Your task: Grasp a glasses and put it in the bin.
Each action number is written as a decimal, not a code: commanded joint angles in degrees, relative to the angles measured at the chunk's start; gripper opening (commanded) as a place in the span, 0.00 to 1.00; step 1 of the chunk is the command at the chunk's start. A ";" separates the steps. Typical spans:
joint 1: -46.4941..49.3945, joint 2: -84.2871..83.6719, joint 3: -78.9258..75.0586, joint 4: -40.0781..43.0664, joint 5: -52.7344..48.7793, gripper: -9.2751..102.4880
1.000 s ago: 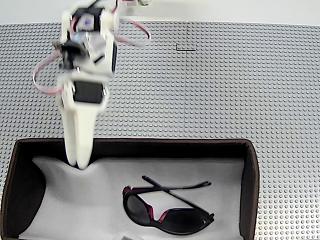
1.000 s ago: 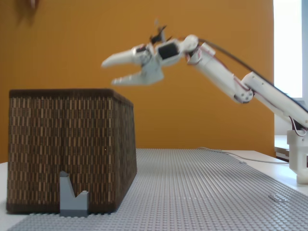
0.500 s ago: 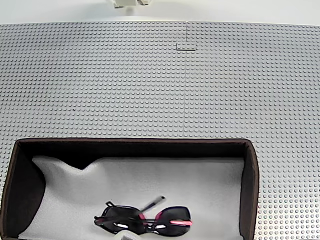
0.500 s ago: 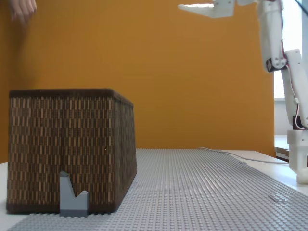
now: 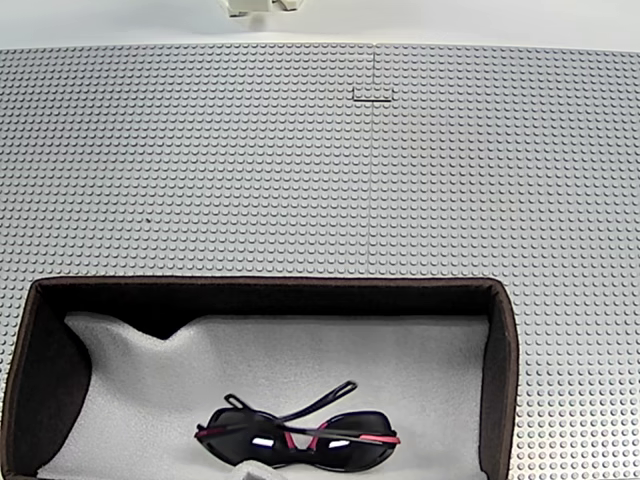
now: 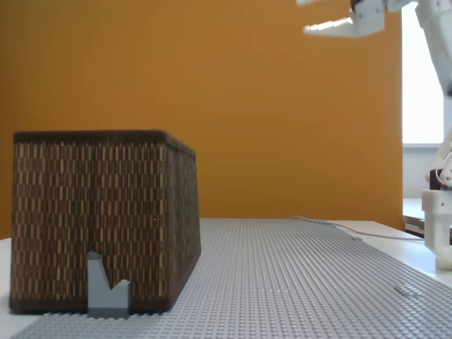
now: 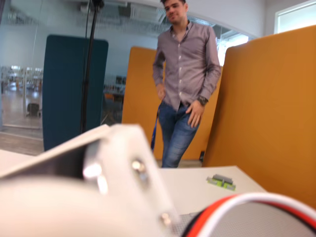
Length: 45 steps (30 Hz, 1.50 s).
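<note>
The glasses [image 5: 297,441] lie inside the bin [image 5: 500,370], on the light grey padded lining near the lower edge of the top-down fixed view, a little right of the bin's middle. Their dark lenses face up with small bright reflections on them, the red-pink accents show along the frame, and one thin arm angles up and to the right above the lenses. The lining rises in a soft fold toward the bin's far left corner. From the side fixed view the bin [image 6: 99,219] is a tall box with woven brown walls standing on the grey studded baseplate [image 6: 296,275], with a small grey notched block [image 6: 107,288] touching the base of its front wall. The gripper [image 6: 318,15] is raised high at the upper right of that view, well apart from the bin and over the open baseplate; one white finger points left and the other is cut by the frame's top edge, so the jaws seem to stand apart and hold nothing, though that is hard to confirm. In the wrist view a blurred white part of the arm fills the foreground, and a person [image 7: 185,74] in a shirt and jeans stands beyond a white table beside orange partitions.
</note>
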 commanded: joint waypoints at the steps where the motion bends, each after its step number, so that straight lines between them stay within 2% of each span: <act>1: 0.88 8.17 19.34 -6.15 0.26 0.27; 4: 0.18 14.94 36.56 -12.57 0.44 0.27; 8: 0.00 15.12 43.86 -12.39 4.48 0.27; 16: -3.08 8.61 40.96 -4.39 8.35 0.30; 32: -3.60 7.29 42.63 -6.42 11.07 0.29; 34: -2.99 7.56 43.42 -7.21 12.39 0.31; 36: -3.25 7.47 43.77 -7.56 10.11 0.42; 38: -3.43 7.82 44.47 -8.17 9.14 0.46; 40: -2.90 9.40 46.05 -10.02 9.14 0.39; 43: -2.20 10.63 47.37 -11.34 10.11 0.13; 44: -2.20 10.72 47.46 -11.34 10.02 0.08; 45: -2.20 11.16 47.90 -11.69 10.11 0.08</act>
